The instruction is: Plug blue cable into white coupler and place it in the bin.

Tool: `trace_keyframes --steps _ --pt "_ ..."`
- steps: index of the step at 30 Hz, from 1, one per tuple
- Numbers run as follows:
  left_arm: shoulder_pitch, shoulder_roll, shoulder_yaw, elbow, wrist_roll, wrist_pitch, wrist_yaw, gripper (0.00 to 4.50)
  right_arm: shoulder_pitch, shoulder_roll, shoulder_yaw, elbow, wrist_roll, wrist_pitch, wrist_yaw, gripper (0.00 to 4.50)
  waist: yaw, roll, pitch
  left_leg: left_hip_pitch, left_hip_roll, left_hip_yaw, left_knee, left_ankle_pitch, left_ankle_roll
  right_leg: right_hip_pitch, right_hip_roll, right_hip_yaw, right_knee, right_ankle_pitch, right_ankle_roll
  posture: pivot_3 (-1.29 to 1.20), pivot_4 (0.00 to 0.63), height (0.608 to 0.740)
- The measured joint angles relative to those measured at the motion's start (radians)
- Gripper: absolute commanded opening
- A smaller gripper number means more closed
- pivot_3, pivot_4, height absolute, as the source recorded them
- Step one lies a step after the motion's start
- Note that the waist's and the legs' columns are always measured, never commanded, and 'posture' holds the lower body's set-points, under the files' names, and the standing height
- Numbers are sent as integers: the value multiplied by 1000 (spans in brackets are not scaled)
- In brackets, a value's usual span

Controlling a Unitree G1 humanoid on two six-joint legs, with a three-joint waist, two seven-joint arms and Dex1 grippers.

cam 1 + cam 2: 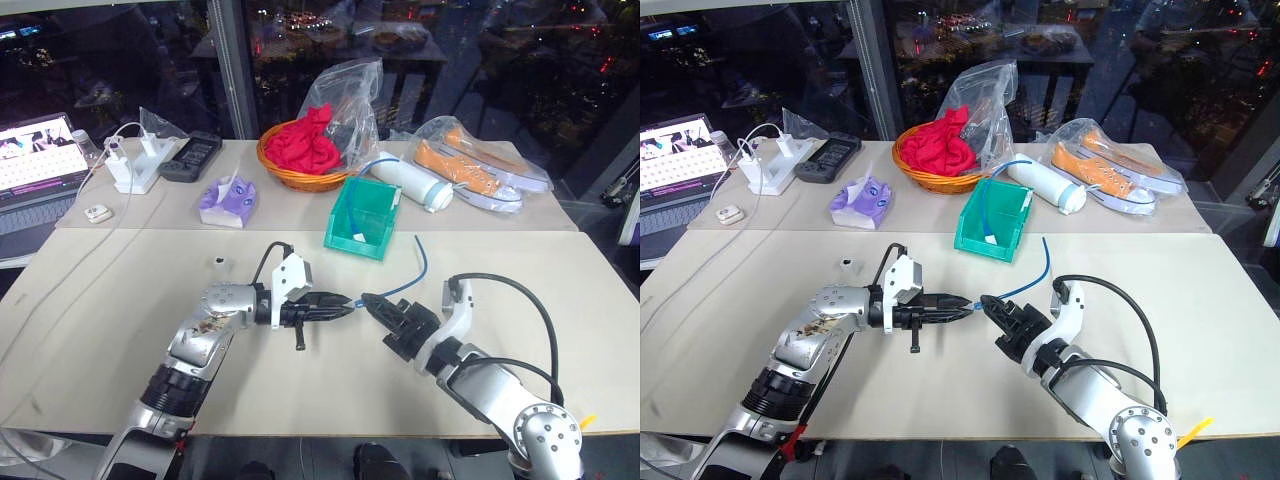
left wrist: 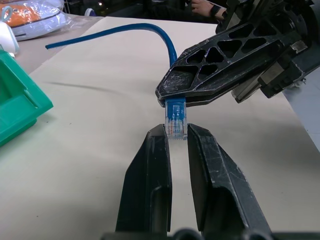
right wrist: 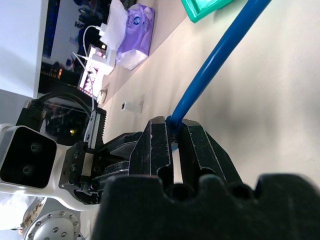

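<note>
The blue cable (image 1: pixel 417 274) hangs in the air above the middle of the table, and both grippers meet at its near end. My left gripper (image 1: pixel 345 303) is shut on its clear plug (image 2: pixel 176 120). Just behind the plug my right gripper (image 1: pixel 368 300) is shut on the cord (image 3: pixel 220 65), tip to tip with the left. The cable's free end curves up toward the bin (image 1: pixel 362 217), a teal box farther back. The white coupler (image 1: pixel 219 262) lies alone on the table just behind my left arm, apart from both grippers.
Along the back stand an orange wicker basket (image 1: pixel 300 150) with red cloth, a purple tissue pack (image 1: pixel 228 200), white chargers (image 1: pixel 135 165), a black device (image 1: pixel 190 155), a white cylinder (image 1: pixel 412 183) and bagged orange shoes (image 1: pixel 480 165). A laptop (image 1: pixel 35 160) sits far left.
</note>
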Motion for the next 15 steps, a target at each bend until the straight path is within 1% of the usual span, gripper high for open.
trace_keyframes --steps 15 --pt "1 8 0 0 0 2 13 90 -27 -14 18 17 -11 7 -6 36 0 0 0 0 0 0 0 0 0 0 0 0 0 0 0 0 150 723"
